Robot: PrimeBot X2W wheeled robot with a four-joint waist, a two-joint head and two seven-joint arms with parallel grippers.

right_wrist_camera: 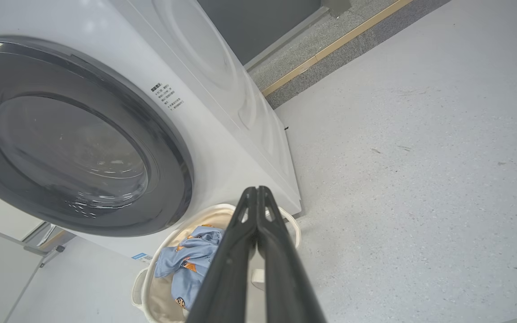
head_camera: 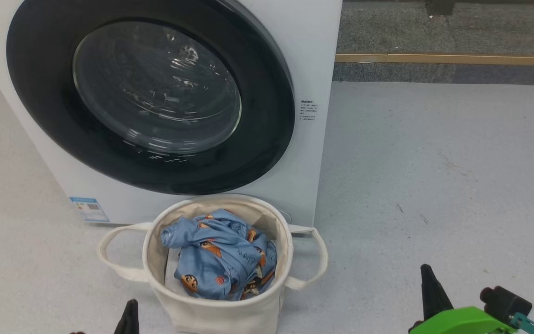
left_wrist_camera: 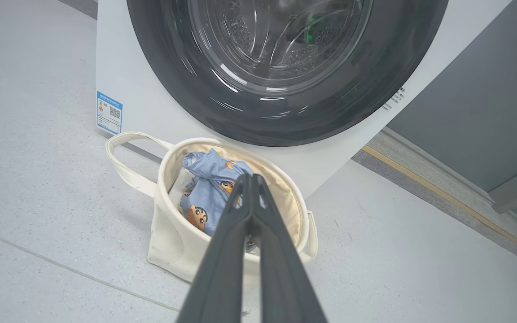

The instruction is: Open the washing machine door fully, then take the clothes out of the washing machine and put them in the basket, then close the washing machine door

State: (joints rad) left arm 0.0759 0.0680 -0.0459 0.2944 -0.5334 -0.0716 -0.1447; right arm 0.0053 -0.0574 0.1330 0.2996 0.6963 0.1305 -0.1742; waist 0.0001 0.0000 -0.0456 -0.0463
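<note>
The washing machine (head_camera: 313, 60) is a white box with its round black-ringed door (head_camera: 151, 93) lying flat against the front. Just before it stands the cream basket (head_camera: 216, 311), and the light blue cartoon-print clothes (head_camera: 223, 257) lie heaped inside. My left gripper (head_camera: 130, 311) pokes up at the bottom edge beside the basket's left; in the left wrist view its fingers (left_wrist_camera: 251, 177) meet at the tips, empty. My right gripper (head_camera: 427, 273) is low at the right, away from the basket, and its fingers (right_wrist_camera: 256, 190) are pressed together with nothing held.
Pale grey floor (head_camera: 434, 176) spreads to the right of the washer. A strip of dark carpet with a wooden trim (head_camera: 448, 59) runs along the back. A blue label (head_camera: 89, 209) sits low on the washer front. The basket's loop handles (head_camera: 109, 246) stick out on both sides.
</note>
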